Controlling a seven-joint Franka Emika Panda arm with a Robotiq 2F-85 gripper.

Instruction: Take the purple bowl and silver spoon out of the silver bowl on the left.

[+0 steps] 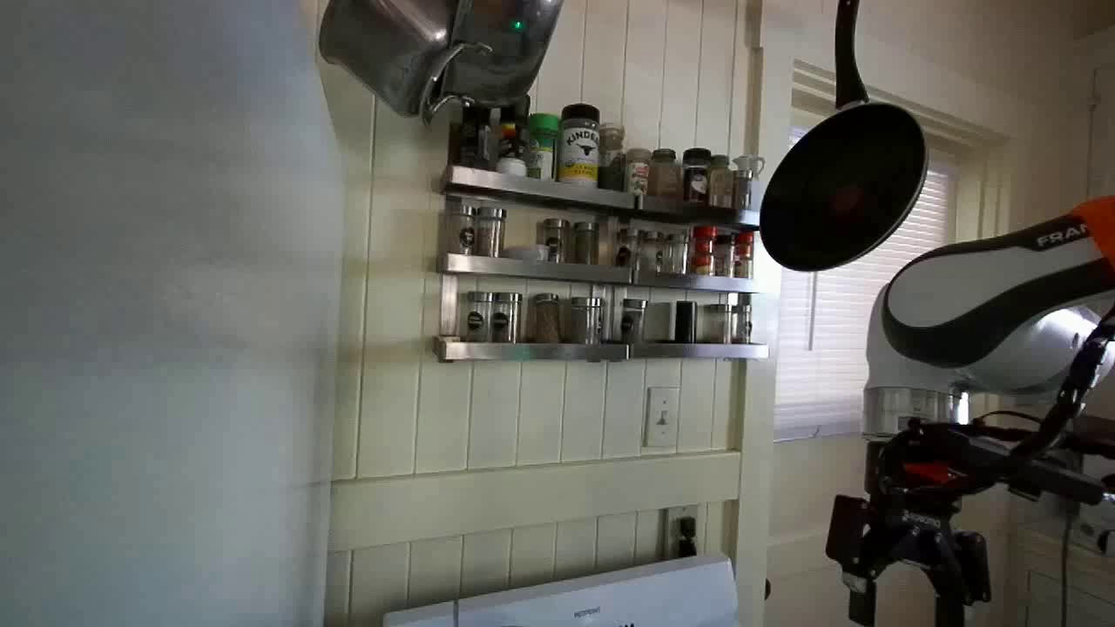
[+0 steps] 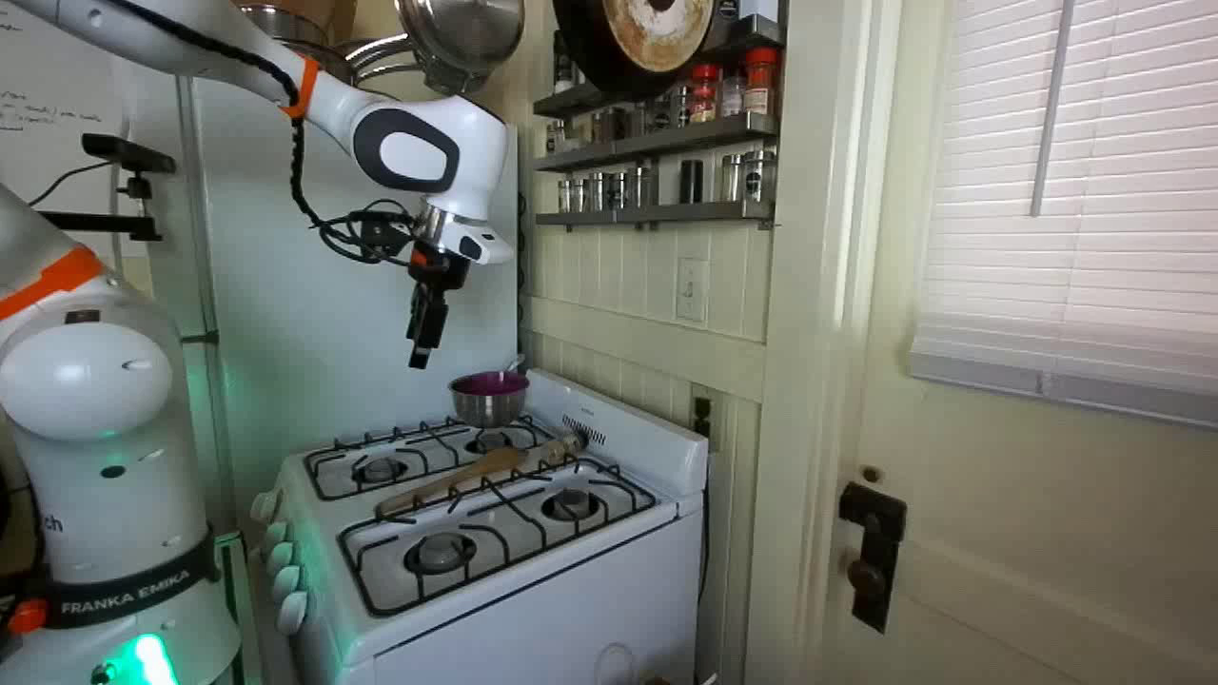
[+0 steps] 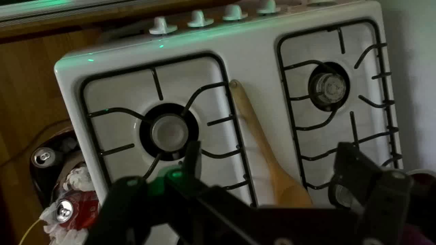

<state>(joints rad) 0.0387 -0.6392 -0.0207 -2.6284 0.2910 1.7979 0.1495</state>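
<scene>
1. On the far back corner of a white stove, just beside its raised back panel, sits a silver bowl. It appears to stand upright on the far black grate.
2. Inside it rests a purple bowl, seen as a band of deep purple at the silver rim.
3. Past that rim, toward the back panel, pokes the pale end of a silver spoon; the rest is hidden.
4. Higher up, over the stove and apart from both bowls, the black gripper hangs pointing downward. Its two fingers are spread wide, with open space between them.
5. It is mounted on a white robot arm with orange bands, reaching in above the stove.
6. Between the stove's two grates lies a wooden spoon, its handle end toward a row of white knobs.
7. Along the cream wall, three metal shelves carry spice jars.
8. Hanging up high are a dark frying pan and metal pots.
9. Beside the stove, in the wrist view, two drink cans, one red, sit among crumpled plastic.
</scene>
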